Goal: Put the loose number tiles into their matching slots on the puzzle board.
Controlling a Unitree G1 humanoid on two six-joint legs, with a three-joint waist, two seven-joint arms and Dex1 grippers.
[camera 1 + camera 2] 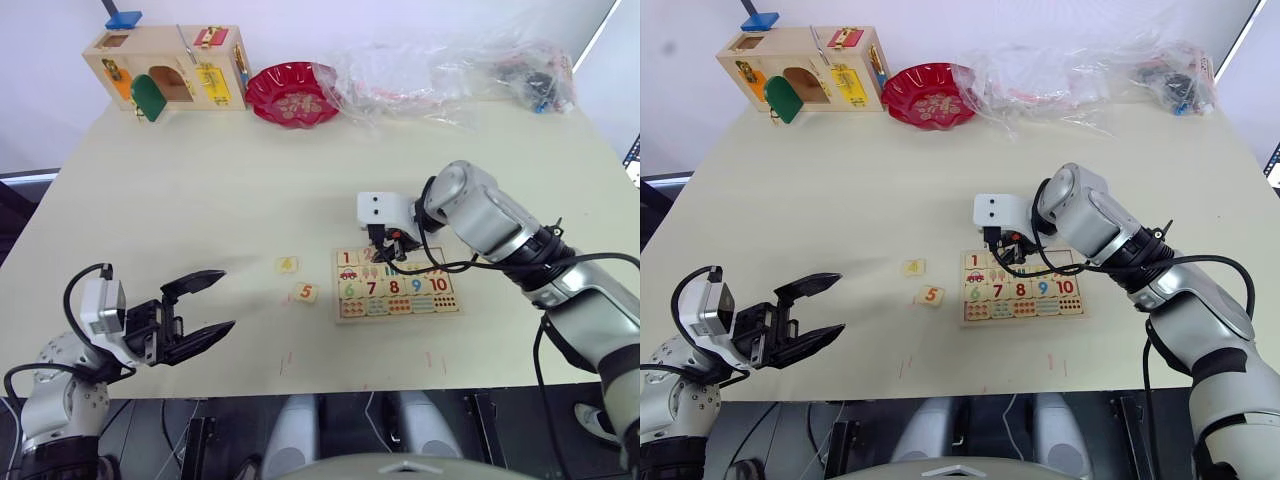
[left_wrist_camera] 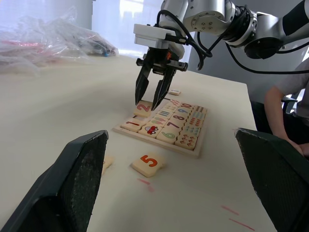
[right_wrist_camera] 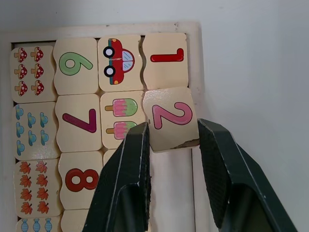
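The right arm point(image 1: 500, 235) is built of rounded silver-grey shells joined by black rings, with black cables looping loosely along it. A white boxy housing point(image 1: 385, 208) (two small dark holes on its face) sits at its wrist above the right tool point(image 2: 150, 98), whose two fingers are black and tapered. The left tool point(image 1: 200, 312) has matching black fingers, a white block point(image 1: 103, 306) behind them and a curling black cable.

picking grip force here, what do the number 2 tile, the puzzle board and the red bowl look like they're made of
The number 2 tile: pale, smooth, lightly varnished-looking wood with a printed pink digit and a chipped edge. The puzzle board: the same light wood, likely plywood, with a plain raised rim. The red bowl: probably plastic, judging by its glossy sheen and scalloped moulded rim.
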